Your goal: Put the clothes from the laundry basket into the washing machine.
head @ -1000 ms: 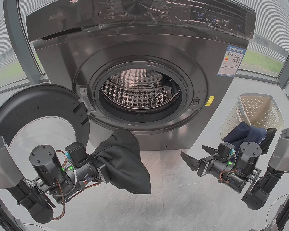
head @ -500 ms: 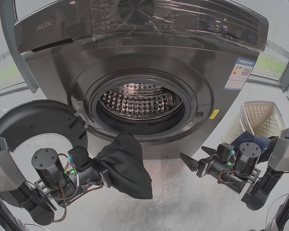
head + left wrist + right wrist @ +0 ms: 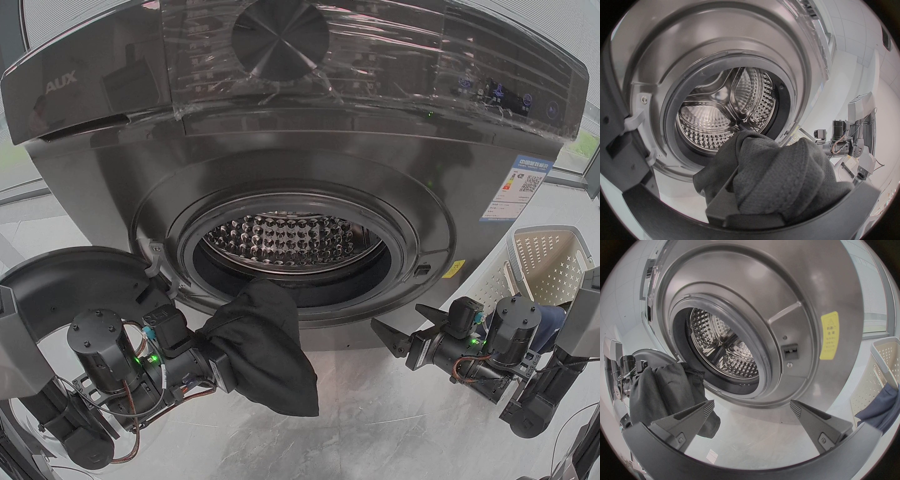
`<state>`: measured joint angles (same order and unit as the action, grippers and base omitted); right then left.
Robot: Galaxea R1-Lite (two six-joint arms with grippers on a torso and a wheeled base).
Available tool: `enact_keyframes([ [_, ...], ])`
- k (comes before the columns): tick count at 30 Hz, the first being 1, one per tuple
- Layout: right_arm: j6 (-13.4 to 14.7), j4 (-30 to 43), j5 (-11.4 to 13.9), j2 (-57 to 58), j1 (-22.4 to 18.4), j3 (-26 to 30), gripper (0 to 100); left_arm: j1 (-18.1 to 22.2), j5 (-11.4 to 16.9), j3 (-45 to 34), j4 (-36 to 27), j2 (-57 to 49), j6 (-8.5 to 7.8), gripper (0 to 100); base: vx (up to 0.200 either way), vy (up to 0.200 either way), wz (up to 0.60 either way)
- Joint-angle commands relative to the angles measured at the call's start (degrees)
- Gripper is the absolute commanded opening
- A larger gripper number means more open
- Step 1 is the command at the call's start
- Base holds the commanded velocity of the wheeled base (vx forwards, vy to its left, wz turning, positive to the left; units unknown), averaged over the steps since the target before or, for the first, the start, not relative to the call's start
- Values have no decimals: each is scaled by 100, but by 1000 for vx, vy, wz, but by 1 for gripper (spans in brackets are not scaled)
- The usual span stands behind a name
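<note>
A black garment [image 3: 265,350] hangs over my left gripper [image 3: 232,365], which is shut on it; the cloth hides the fingers. Its top edge lies in front of the lower rim of the washing machine's open drum [image 3: 294,240]. In the left wrist view the garment [image 3: 781,181] bunches just before the drum mouth [image 3: 725,115]. My right gripper [image 3: 398,319] hangs open and empty, low at the right of the machine front, its fingers [image 3: 697,415] wide apart. The cream laundry basket [image 3: 550,262] stands at the far right with navy clothes [image 3: 553,328] in it.
The round machine door [image 3: 75,281] is swung open to the left, close behind my left arm. A grey marbled floor [image 3: 375,431] spreads between the two arms. The basket [image 3: 889,362] leans beside the machine's right side.
The head camera has moved closer to the machine, so the drum looms larger. My left gripper with the black garment now sits nearer the drum's lower rim. The right gripper stays open.
</note>
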<state>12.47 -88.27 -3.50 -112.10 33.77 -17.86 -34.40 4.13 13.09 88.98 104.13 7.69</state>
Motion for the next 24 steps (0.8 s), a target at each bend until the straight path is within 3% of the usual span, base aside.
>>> enact_keyframes([
  [1,1,3,7,4,7,11,100,-14,0,0,5,19,4,0,0,0,0],
  [5,1,3,7,48,130,90,100,-49,0,0,5,46,13,0,0,0,0],
  [11,-25,3,51,127,508,635,100,-128,-9,0,5,160,4,0,0,0,0],
  [24,-25,3,60,92,526,626,100,-111,-18,88,5,239,22,0,-46,0,0],
])
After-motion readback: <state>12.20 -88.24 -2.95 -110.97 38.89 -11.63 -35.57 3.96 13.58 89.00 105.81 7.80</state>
